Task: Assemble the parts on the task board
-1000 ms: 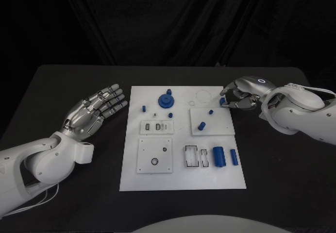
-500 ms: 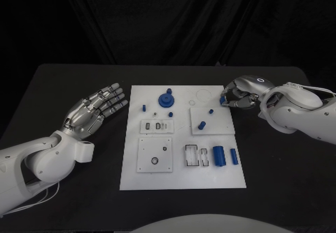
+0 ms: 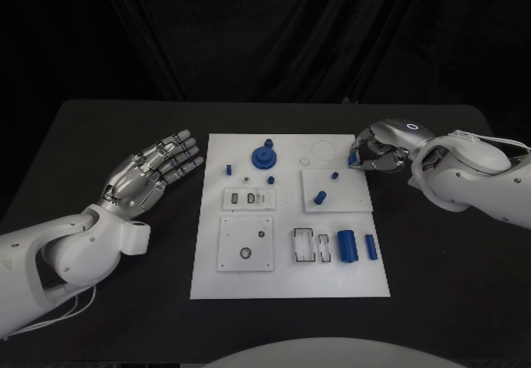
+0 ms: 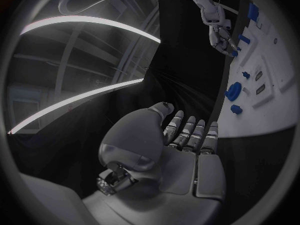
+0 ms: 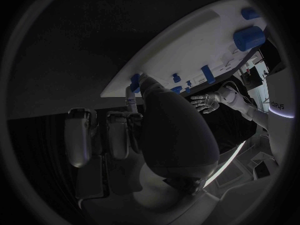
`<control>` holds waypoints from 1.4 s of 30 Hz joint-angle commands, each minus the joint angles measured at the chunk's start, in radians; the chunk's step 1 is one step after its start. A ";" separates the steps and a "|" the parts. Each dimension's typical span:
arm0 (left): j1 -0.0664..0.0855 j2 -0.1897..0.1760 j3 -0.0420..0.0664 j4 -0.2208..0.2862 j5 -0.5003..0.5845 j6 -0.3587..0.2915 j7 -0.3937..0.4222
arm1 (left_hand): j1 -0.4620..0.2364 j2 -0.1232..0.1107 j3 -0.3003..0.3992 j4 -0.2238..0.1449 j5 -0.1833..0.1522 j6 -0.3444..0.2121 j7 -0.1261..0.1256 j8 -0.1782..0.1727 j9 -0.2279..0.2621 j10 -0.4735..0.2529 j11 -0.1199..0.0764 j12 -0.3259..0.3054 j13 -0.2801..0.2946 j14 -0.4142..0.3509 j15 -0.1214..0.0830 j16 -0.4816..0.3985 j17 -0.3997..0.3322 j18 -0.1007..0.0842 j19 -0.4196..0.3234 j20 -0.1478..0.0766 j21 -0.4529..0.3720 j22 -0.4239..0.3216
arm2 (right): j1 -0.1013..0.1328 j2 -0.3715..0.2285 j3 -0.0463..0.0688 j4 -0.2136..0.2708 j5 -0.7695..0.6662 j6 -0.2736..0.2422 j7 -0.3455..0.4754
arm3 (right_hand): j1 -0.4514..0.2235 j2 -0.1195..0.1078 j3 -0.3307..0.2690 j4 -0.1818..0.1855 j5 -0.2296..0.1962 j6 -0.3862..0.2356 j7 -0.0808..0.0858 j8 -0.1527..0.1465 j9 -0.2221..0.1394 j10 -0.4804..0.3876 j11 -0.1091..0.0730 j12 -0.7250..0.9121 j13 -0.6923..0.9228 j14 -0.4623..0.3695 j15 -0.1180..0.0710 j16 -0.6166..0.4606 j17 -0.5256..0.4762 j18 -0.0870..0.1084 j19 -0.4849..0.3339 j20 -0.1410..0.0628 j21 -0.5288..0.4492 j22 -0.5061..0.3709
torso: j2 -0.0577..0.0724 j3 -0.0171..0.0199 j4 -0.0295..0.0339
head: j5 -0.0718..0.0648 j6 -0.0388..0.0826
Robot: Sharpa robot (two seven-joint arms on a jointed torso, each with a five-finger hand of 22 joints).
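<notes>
The white task board (image 3: 290,284) lies mid-table. At its far right edge my right hand (image 3: 378,152) pinches a small blue part (image 3: 352,159) between thumb and a finger; the right wrist view shows the same blue part (image 5: 134,80) held at the board's edge (image 5: 187,50). My left hand (image 3: 150,173) hovers left of the board, palm up, fingers spread, holding nothing. On the board stand a round blue gear piece (image 3: 263,157), small blue pegs (image 3: 229,170) (image 3: 270,181), two pegs on a raised square plate (image 3: 320,197), and two blue cylinders (image 3: 346,247) (image 3: 370,248).
Smaller white plates with slots and holes sit on the board (image 3: 249,200) (image 3: 245,244) (image 3: 311,247). Bare black table (image 3: 122,307) surrounds the board. The left wrist view shows my left hand (image 4: 184,150) beside the board (image 4: 265,110), with the right hand (image 4: 220,35) beyond it.
My right hand's fingers have drawn in a little around the blue part at the board's far right edge. The left hand has stayed where it was.
</notes>
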 commanded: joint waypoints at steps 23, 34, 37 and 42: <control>-0.001 0.013 0.001 -0.005 0.003 0.022 0.157 | -0.009 -0.001 0.009 -0.002 0.003 -0.002 0.005 0.003 0.000 0.000 0.006 0.004 0.000 0.000 0.010 0.005 0.001 -0.015 0.003 0.001 0.004 0.001 | 0.063 0.169 0.004 0.177 -0.070 -0.027 0.002 | 0.007 0.009 0.006 -0.007 0.088 0.002 -0.010 0.068 0.073 0.104 -0.002 0.003 0.263 0.105 -0.003 0.002 0.263 0.004 0.047 -0.004 0.000 0.213 | 0.001 0.0011 0.0009 | 0.003 -0.008; -0.001 0.010 0.001 -0.008 0.003 0.024 0.155 | -0.009 -0.001 0.009 -0.002 0.003 -0.002 0.005 0.003 0.000 0.000 0.006 0.004 0.000 0.000 0.010 0.005 0.001 -0.015 0.003 0.001 0.004 0.001 | 0.017 0.278 0.004 0.154 -0.083 0.075 -0.026 | 0.013 0.016 0.014 -0.026 0.125 -0.010 -0.010 0.078 0.090 0.104 -0.003 0.003 0.263 0.105 -0.004 0.002 0.263 0.008 0.040 -0.006 -0.013 0.207 | 0.001 -0.0001 0.0034 | 0.008 -0.017; -0.001 0.010 0.001 -0.009 0.003 0.025 0.154 | -0.009 -0.001 0.009 -0.002 0.003 -0.002 0.005 0.003 0.000 0.000 0.006 0.004 0.000 0.000 0.010 0.005 0.001 -0.015 0.003 0.001 0.004 0.001 | 0.010 0.291 0.004 0.151 -0.091 0.086 -0.035 | 0.012 0.016 0.014 -0.029 0.131 -0.011 -0.010 0.079 0.092 0.104 -0.003 0.003 0.263 0.105 -0.004 0.002 0.263 0.008 0.039 -0.006 -0.013 0.207 | 0.000 -0.0007 0.0023 | 0.013 -0.020; -0.001 0.012 0.001 -0.012 0.003 0.026 0.154 | -0.009 -0.001 0.009 -0.002 0.003 -0.002 0.005 0.003 0.000 0.000 0.006 0.004 0.000 0.000 0.010 0.005 0.001 -0.015 0.003 0.001 0.004 0.001 | 0.005 0.302 0.004 0.146 -0.098 0.099 -0.051 | 0.010 0.015 0.014 -0.031 0.137 -0.013 -0.009 0.079 0.094 0.104 -0.002 0.003 0.263 0.105 -0.004 0.002 0.263 0.008 0.038 -0.006 -0.016 0.206 | -0.001 0.0000 -0.0036 | 0.019 -0.023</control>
